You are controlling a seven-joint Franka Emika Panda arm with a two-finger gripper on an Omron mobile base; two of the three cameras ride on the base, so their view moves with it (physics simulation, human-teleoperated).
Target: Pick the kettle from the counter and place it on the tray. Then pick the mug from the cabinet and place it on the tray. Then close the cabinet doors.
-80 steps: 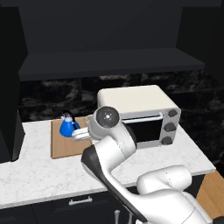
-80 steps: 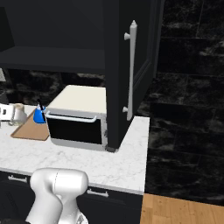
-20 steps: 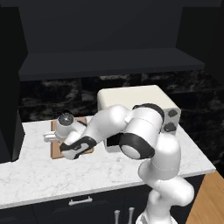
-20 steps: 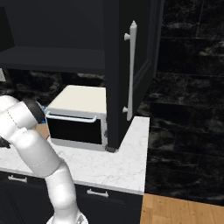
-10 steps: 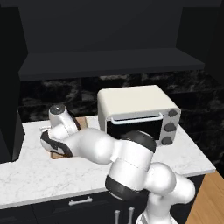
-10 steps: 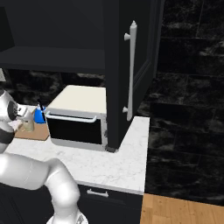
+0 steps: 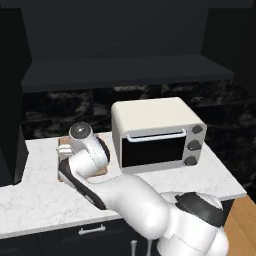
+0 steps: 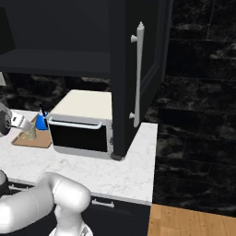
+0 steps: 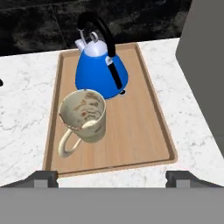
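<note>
Hand view, mug [image 9: 83,120] beside kettle [image 9: 101,70] on tray [image 9: 144,127], hand [image 9: 111,177] fingers spread wide

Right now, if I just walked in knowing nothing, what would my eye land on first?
Probably the bright blue kettle standing on the wooden tray, with a beige mug upright just in front of it, both on the white marble counter. Next, the big white toaster oven beside the tray, and the robot's tool hovering open over the tray's near edge.
</note>
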